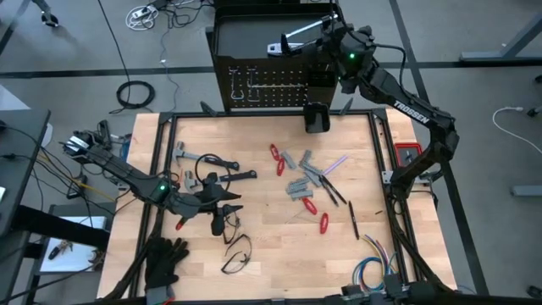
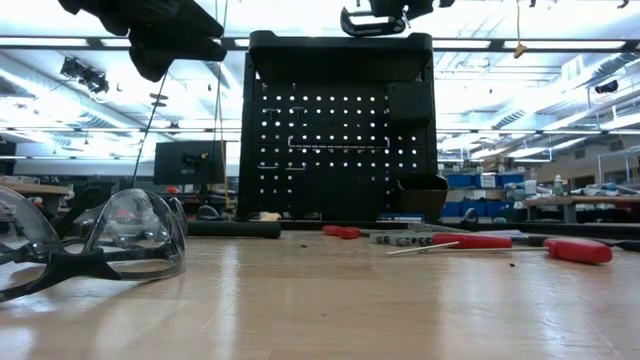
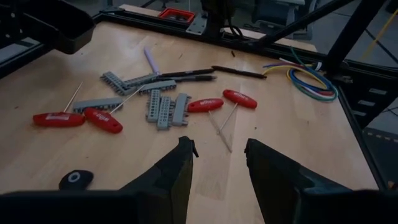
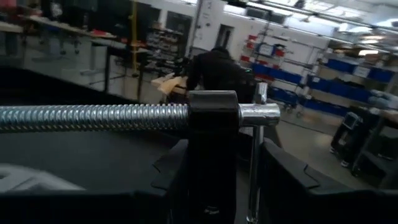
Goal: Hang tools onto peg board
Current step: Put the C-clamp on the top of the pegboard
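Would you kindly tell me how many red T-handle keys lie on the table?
4 red T-handle keys: two left of the grey pieces, two nearer the front edge; another may hide under the left arm.

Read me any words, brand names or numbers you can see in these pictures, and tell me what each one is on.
"TROSSEN": white letters on the right arm, high view.
White print on the red tool handles: too small to read.
The peg board: no lettering visible.
Nothing else is readable.
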Tool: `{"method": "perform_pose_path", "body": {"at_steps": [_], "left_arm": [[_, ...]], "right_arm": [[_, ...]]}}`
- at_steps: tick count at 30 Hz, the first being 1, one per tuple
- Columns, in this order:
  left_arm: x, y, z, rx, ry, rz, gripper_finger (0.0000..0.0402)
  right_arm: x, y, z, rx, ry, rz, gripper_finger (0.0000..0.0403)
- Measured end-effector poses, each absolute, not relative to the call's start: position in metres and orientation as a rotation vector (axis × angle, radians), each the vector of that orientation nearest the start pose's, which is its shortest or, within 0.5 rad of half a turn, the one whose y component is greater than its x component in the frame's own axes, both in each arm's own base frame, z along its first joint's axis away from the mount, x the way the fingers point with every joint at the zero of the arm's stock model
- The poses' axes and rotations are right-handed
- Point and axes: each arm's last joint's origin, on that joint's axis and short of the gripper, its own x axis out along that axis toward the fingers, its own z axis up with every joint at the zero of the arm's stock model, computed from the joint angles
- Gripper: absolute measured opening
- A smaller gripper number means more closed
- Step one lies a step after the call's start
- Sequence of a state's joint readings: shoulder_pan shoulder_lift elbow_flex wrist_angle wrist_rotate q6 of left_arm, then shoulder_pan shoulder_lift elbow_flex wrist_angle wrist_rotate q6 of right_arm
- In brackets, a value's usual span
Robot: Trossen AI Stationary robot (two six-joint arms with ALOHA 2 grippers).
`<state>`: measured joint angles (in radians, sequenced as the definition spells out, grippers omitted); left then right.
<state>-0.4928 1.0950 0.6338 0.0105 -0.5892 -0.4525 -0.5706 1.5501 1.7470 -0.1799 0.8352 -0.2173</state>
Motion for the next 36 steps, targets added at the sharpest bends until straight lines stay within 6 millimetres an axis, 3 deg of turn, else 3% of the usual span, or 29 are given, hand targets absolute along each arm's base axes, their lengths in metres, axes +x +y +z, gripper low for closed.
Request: {"method": "perform_pose_path", "body": {"at_steps": [8,22,36], "left_arm": [[0.208,-0.094,0.243,-0.209,0.357,0.179,0.0152],[0.208,-0.094,0.242,-0.214,0.368,0.155,0.0152],[0.208,-0.096,0.242,-0.228,0.383,0.104,0.0152]], "right_arm": [[0.259,-0.209,0.475,-0.08,0.043,-1.414,0.0161],[0.26,-0.209,0.463,-0.08,0.188,-1.313,0.0175],[0.266,-0.195,0.461,-0.127,0.267,-1.24,0.0273]]}}
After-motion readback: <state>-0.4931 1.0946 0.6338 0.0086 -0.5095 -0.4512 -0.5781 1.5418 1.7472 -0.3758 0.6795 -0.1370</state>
